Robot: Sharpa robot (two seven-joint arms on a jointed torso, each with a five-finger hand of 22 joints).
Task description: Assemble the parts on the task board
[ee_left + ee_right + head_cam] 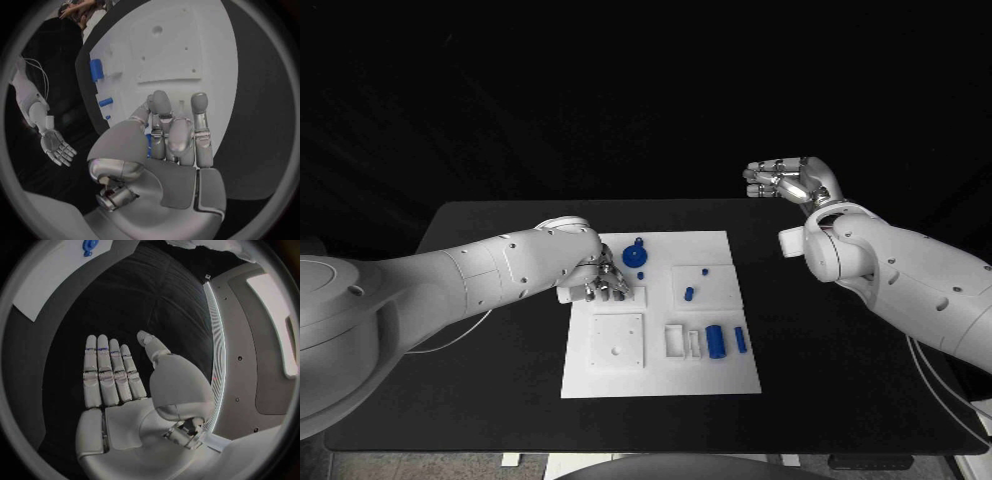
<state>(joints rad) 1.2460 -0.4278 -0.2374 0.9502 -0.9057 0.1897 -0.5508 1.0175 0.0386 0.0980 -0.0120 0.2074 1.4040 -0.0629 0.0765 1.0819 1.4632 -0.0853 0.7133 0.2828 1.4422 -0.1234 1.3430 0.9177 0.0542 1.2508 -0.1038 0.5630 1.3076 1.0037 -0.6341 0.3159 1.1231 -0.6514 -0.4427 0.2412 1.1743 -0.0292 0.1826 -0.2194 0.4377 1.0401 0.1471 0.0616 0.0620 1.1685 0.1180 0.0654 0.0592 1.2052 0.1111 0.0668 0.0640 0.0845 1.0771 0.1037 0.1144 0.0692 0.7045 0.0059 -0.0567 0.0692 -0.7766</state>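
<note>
The white task board (pixel 661 375) lies mid-table. My left hand (pixel 596 275) hangs over its far left part, fingers closed toward the thumb, nothing plainly held. A sliver of blue (pixel 149 142) shows between thumb and fingers; whether it touches the hand I cannot tell. A round blue part with a stem (pixel 636 256) sits just right of that hand. Two small blue parts (pixel 705 270) (pixel 688 294) lie in a square recess. Two blue cylinders (pixel 715 340) (pixel 740 339) lie at the board's near right. My right hand (pixel 788 180) is raised beyond the table's far right, palm flat and empty (pixel 115 390).
A square white plate with small holes (pixel 619 340) sits in the board's near left, with a small white bracket (pixel 681 342) beside it. Black table (pixel 862 400) surrounds the board. The board's corner (pixel 50 275) and a blue part (pixel 89 246) lie far off from the right hand.
</note>
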